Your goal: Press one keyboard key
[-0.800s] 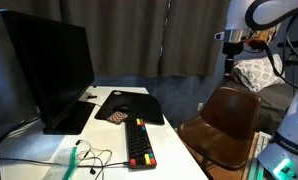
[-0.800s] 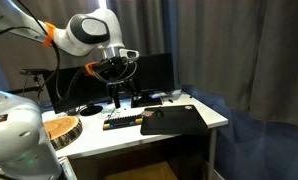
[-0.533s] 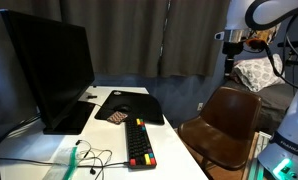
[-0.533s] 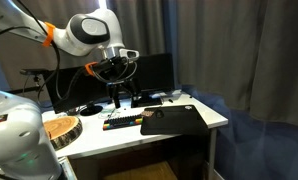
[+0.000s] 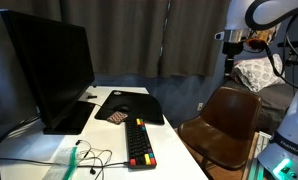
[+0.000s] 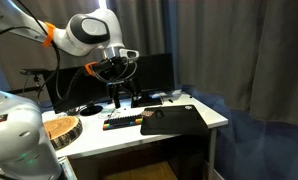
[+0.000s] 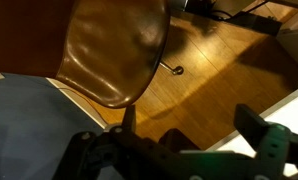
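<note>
The keyboard (image 5: 140, 142) is narrow and black with red, yellow and green keys. It lies on the white table in front of the monitor, and it also shows in an exterior view (image 6: 119, 121). My gripper (image 5: 232, 62) hangs high up, off the table's side, above a brown chair; it also shows in an exterior view (image 6: 119, 95). In the wrist view the gripper (image 7: 189, 125) is open and empty, with the chair and wooden floor below it. The keyboard is out of the wrist view.
A large black monitor (image 5: 49, 75) stands at the table's back. A dark mouse pad (image 5: 129, 105) lies beside the keyboard. The brown chair (image 5: 224, 120) stands next to the table's edge. Black cables (image 5: 89, 158) lie near the keyboard. A wooden disc (image 6: 59, 128) sits on the table.
</note>
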Robot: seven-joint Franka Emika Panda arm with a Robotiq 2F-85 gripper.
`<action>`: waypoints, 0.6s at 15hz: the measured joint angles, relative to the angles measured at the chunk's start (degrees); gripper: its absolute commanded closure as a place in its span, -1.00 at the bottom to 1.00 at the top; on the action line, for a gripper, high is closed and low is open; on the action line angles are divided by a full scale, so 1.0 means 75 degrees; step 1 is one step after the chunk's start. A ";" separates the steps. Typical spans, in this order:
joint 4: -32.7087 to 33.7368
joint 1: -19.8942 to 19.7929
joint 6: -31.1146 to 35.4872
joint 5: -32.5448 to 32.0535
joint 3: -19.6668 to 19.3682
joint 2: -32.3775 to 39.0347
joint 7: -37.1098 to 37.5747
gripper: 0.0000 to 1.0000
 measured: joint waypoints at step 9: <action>0.0342 0.0359 0.0439 0.0009 -0.0011 0.0242 -0.0234 -1.00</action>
